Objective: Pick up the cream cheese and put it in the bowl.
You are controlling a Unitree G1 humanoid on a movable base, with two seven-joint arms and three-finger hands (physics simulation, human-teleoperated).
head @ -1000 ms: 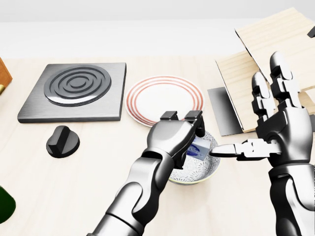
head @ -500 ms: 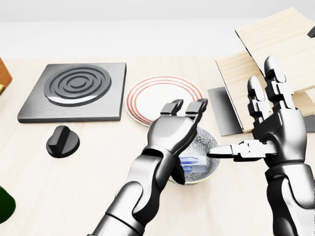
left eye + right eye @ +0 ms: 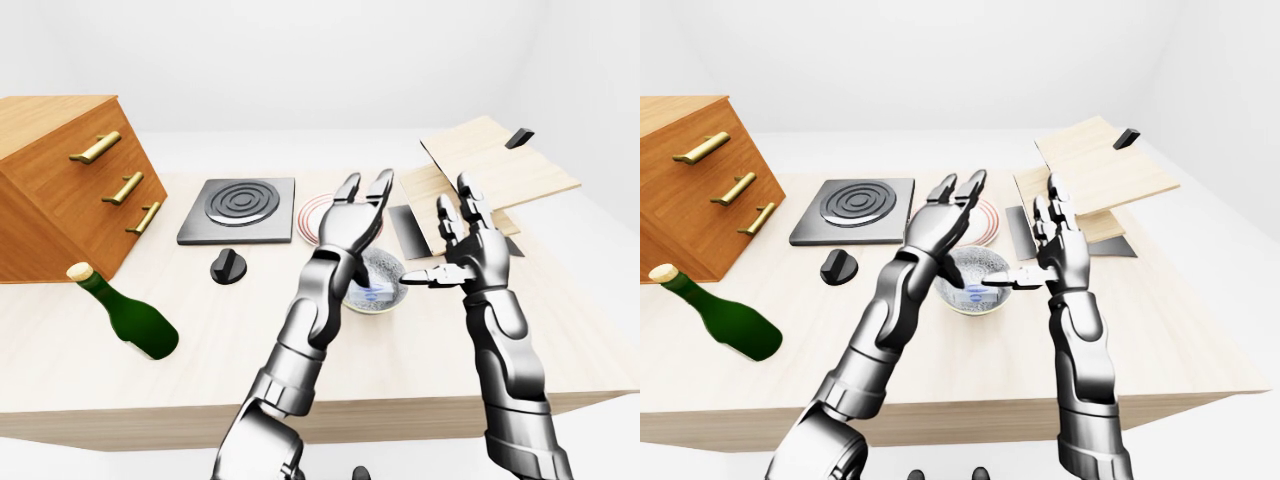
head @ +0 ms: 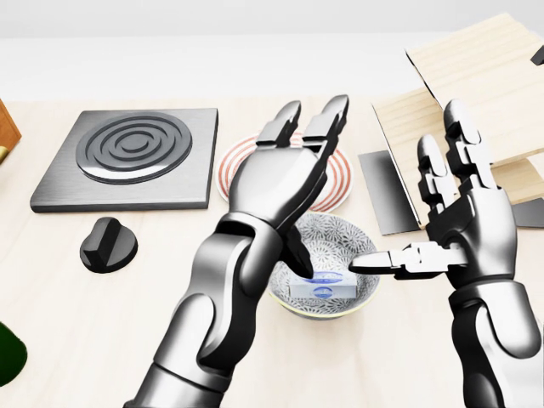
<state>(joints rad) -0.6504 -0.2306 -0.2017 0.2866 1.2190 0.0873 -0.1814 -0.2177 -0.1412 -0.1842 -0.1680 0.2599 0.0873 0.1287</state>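
Observation:
The cream cheese point(image 4: 324, 286), a small white box with a blue label, lies inside the patterned bowl point(image 4: 344, 235) near the middle of the head view. My left hand point(image 4: 308, 183) is open with fingers stretched out, raised above the bowl and over part of it. It holds nothing. My right hand point(image 4: 416, 204) is open just to the right of the bowl, fingers pointing up. Its thumb reaches to the bowl's right rim. I cannot tell whether it touches.
A red-ringed plate point(image 4: 234, 174) lies just above the bowl, a stove burner point(image 4: 127, 157) and a black knob point(image 4: 109, 244) to its left. Wooden boards point(image 4: 476, 76) and a dark slab point(image 4: 387, 191) are at right. A green bottle point(image 3: 130, 315) and a drawer cabinet point(image 3: 60, 180) are at far left.
My left hand opened and let go of the cream cheese, which dropped into the bowl. The hand then rose and spread its fingers. The right hand stayed beside the bowl.

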